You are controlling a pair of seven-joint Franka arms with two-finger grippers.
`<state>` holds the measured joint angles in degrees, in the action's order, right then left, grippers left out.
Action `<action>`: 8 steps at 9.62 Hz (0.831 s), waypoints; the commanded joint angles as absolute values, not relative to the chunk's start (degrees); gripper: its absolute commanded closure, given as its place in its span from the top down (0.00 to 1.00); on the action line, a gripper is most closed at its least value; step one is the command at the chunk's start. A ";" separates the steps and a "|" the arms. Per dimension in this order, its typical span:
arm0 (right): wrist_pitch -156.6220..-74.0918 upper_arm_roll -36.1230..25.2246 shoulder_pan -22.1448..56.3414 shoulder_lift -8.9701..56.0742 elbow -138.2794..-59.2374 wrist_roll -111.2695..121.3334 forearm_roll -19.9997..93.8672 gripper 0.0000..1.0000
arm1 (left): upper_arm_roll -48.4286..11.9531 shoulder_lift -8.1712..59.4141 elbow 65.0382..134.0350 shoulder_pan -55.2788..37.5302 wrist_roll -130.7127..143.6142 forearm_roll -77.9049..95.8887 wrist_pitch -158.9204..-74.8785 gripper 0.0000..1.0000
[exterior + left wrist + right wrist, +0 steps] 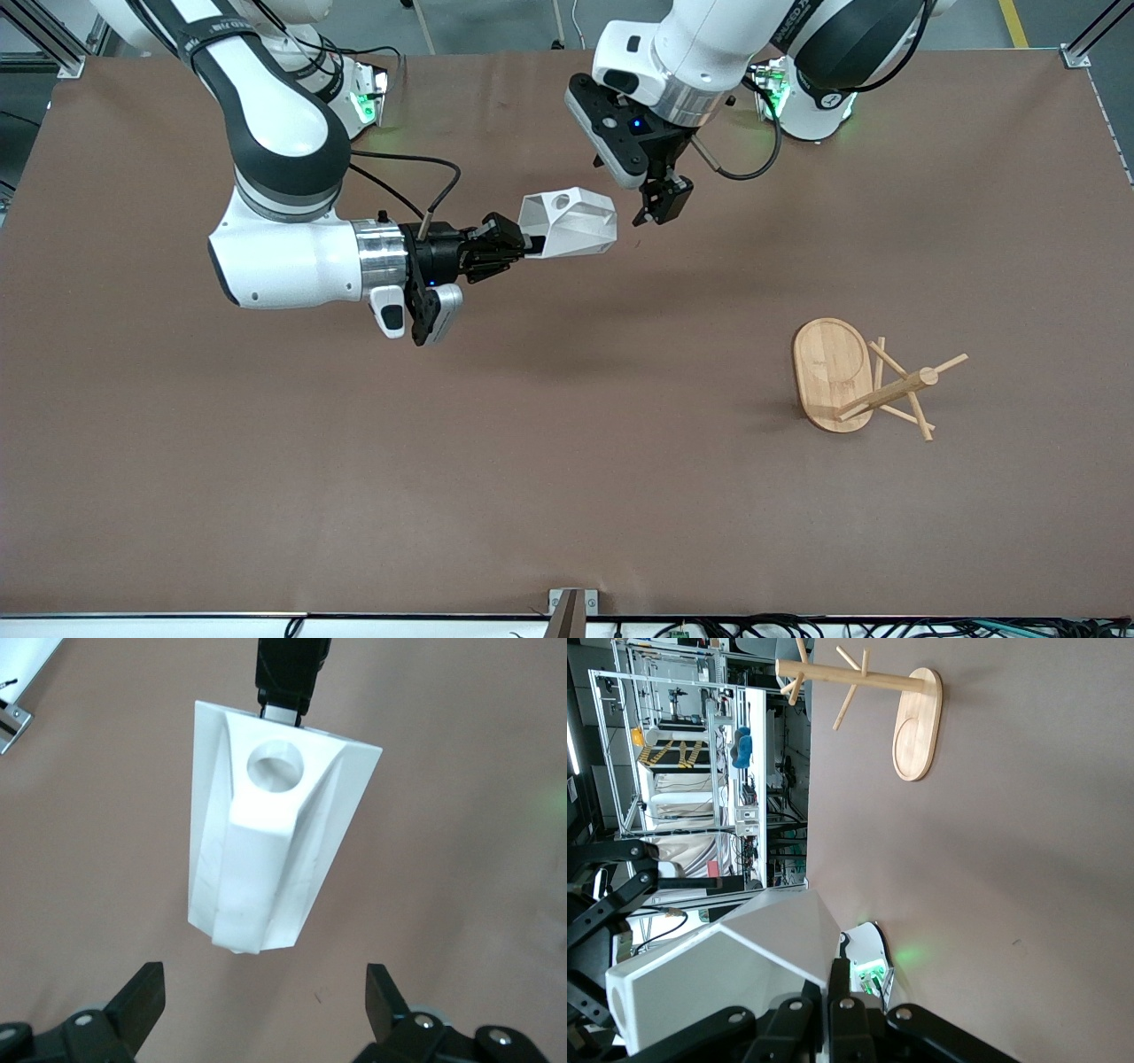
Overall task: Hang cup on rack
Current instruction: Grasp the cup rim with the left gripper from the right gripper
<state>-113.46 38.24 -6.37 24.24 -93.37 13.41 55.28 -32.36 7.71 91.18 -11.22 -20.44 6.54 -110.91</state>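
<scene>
The right gripper has its jaws clamped on the white, blocky cup above the brown tabletop. The left gripper hangs beside it, jaws apart. The smooth bamboo rack stands nearer the front camera.

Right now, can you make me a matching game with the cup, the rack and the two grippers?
Things:
1. cup
2. rack
3. left gripper
4. right gripper

States:
A. open, beside the cup in the air
B. standing on the table
C. held up in the air
D. shut on the cup

Pairs: 1-C, 2-B, 3-A, 4-D
</scene>
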 commanded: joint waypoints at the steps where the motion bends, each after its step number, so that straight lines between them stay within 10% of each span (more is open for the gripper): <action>1: -112.85 39.20 -6.77 24.52 -92.99 14.50 56.16 0.01 | -32.87 9.32 92.28 -11.60 -22.59 6.50 -113.37 1.00; 8: -113.55 40.87 -5.98 24.35 -92.37 13.27 60.02 0.01 | -33.75 8.35 98.79 -12.22 -26.10 6.77 -121.38 0.99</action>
<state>-113.45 39.37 -5.66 24.48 -93.31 13.72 56.44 -33.13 8.35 95.15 -12.14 -24.73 6.54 -119.39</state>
